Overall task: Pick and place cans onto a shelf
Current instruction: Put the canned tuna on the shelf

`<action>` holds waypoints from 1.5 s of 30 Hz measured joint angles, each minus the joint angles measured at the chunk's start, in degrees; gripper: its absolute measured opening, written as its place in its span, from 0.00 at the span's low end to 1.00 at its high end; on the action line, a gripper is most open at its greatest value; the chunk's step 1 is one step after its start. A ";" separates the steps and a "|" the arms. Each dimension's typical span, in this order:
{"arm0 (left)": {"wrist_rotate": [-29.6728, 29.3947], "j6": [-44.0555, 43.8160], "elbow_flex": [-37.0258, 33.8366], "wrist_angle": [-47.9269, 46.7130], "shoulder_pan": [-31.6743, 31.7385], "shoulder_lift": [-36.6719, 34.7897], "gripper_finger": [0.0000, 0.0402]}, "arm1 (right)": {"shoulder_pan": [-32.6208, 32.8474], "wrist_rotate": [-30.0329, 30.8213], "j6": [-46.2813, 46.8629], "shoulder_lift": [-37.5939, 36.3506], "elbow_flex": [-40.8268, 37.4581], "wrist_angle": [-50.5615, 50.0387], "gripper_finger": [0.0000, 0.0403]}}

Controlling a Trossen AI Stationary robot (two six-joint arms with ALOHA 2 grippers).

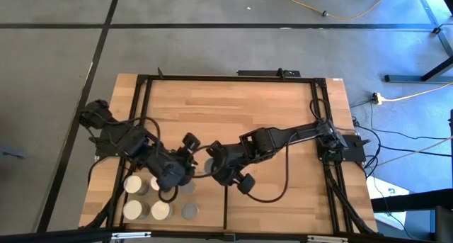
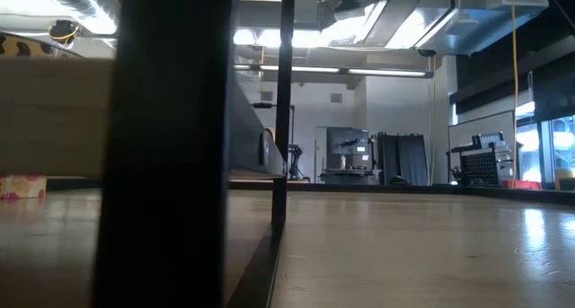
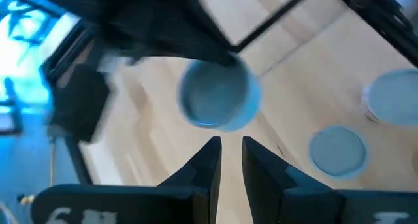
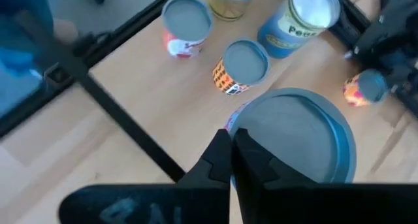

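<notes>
Jaws of my right gripper (image 4: 232,152) sit pressed together over a round grey can (image 4: 294,136); left gripper's (image 3: 228,160) narrowly apart.

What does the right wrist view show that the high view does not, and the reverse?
Only the right wrist view: can labels, such as the blue-labelled can and the orange-labelled can, plus the shut right pincer up close. Only the high view: both arms and the whole table. Both: cans grouped beside the black divider.
</notes>
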 joint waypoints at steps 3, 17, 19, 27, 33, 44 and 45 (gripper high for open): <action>-2.99 -5.05 -0.01 -0.71 -0.54 -0.66 0.14 | 0.01 -0.01 4.88 1.24 0.02 2.38 0.01; -3.79 -17.06 -0.01 -8.18 -0.58 -1.21 0.14 | 3.96 -1.55 13.00 6.54 0.00 6.09 0.01; -3.82 -18.33 -0.01 -8.14 -0.58 -1.17 0.14 | 4.75 -1.55 13.15 6.91 0.00 6.83 0.01; -3.84 -23.23 -0.01 -8.01 -0.58 -1.17 0.14 | 6.38 1.90 12.87 7.20 0.79 6.08 0.01; -3.80 -26.04 -0.01 -7.97 -0.95 -1.15 0.14 | 7.25 9.69 13.22 4.15 0.86 3.59 0.01; -3.68 -26.79 -0.01 -7.98 -1.11 -1.15 0.14 | 11.26 20.49 16.62 -4.27 0.87 -8.96 0.01; -3.66 -26.77 -0.01 -7.98 -1.08 -1.15 0.14 | 11.72 20.71 17.38 -4.73 0.87 -10.46 0.01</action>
